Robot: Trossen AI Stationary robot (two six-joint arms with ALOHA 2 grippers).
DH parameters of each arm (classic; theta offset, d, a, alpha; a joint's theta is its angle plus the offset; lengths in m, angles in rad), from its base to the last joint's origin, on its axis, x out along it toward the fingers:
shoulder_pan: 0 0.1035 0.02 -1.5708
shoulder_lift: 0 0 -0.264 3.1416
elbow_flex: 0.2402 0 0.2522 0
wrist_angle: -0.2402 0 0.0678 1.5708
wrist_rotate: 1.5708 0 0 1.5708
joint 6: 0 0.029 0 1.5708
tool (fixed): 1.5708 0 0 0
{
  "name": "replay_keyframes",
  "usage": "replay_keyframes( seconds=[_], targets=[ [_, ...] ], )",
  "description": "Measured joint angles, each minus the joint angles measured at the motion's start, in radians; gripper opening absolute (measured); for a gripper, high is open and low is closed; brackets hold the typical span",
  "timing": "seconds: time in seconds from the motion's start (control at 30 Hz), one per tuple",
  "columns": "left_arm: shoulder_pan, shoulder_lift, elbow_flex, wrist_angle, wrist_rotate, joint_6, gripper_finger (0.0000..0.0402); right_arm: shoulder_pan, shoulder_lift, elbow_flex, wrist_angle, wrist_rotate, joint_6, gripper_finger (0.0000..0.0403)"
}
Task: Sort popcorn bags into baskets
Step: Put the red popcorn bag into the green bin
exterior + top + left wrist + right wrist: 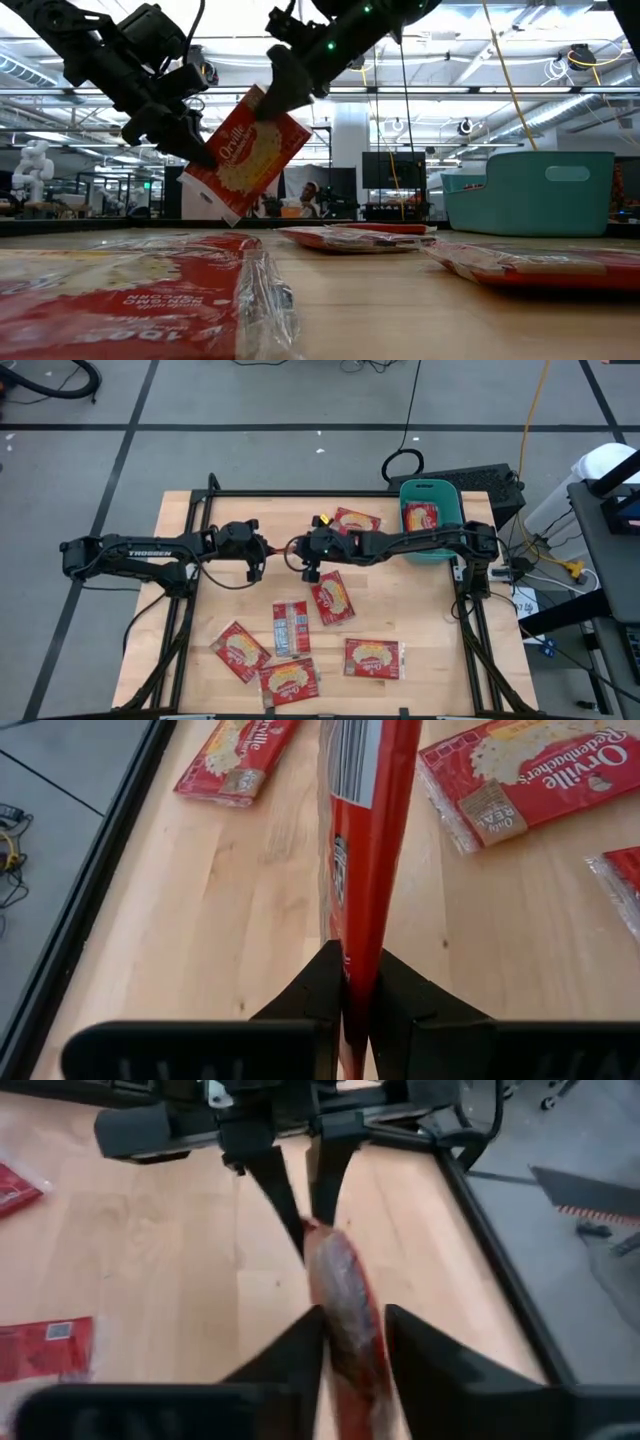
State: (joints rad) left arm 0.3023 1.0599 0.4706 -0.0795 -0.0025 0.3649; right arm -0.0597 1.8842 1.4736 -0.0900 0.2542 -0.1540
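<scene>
One red popcorn bag point(245, 160) hangs tilted in the air over the table's middle, between both grippers. From above it shows edge-on point(279, 550). My left gripper point(258, 557) is shut on its lower end and my right gripper point(300, 552) is closing on its upper corner. The teal basket point(430, 484) stands at the far right corner with one bag point(420, 516) inside. Several more bags lie flat on the wood, such as one point(332, 597) under the right gripper and one grey-side-up point(290, 628). My left gripper point(357, 965) pinches the bag's lower edge point(360, 935) between its two fingers, coming from the table's left and slanting down. The bag stands edge-on, clear of the table. My right gripper point(352, 1325) has the bag's upper corner point(262, 98) between its fingers point(285, 85), coming from the right and above. The bag point(345, 1295) fills the gap between them.
Loose bags lie at the far middle point(355, 520) and along the near side point(240, 650), point(290, 680), point(373, 657). Black frame rails run along the table's left and right edges. Bare wood shows at the left side and the far left.
</scene>
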Motion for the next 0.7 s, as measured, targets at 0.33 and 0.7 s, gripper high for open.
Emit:
replay_keyframes(
  seconds=[0.33, 0.7],
  targets=[
    [-0.003, 0.001, -0.001, 0.066, -0.007, -0.065, 0.0054, -0.003, -0.025, -0.092, -0.031, -0.007, 0.195, 0.0019],
    [-0.003, -0.001, 0.001, 0.268, -0.226, -0.305, 0.022, 0.07, -0.265, -0.211, -0.159, 0.281, 0.488, 0.0006]
  ],
)
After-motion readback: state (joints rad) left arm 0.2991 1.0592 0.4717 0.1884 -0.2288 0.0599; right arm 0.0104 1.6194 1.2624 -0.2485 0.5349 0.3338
